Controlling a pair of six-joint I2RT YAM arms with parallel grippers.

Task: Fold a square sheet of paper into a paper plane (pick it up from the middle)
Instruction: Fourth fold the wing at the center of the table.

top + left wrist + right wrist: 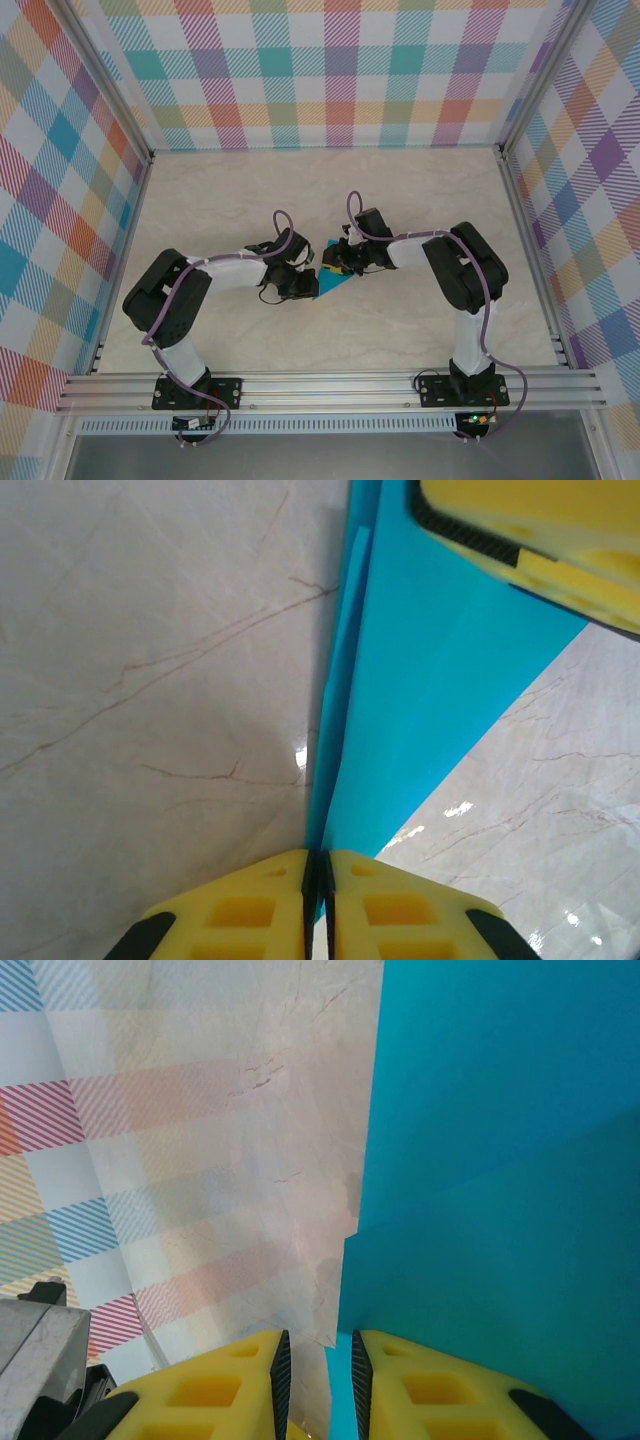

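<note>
Left tool (318,868) sits at the bottom centre of its wrist view. Its pads are slightly apart around the sheet of paper (430,700), and the teal runs right down into the slit, so I'd call that a loosening pinch on the folded edge.

The right tool (320,1350) is at the bottom of its own view. There's a thin gap between its pads and the sheet's edge runs into it, but I can't tell if it's actually biting.

From above, both tools meet mid-frame with the teal between them, over the tabletop (420,200).

Looks like a crease-setting step to me. To do it well:
- line the layers up edge to edge before pressing
- pinch right on the fold line, not beside it
- have the other tool just steady the sheet, since any tug would skew or tear paper this thin

For direction, in the left wrist view the sheet comes to a point at the pads and widens toward the upper right. The long axis follows the crease — bottom centre almost straight up to the top edge. A slanted edge runs off to the right side of the frame.
</note>
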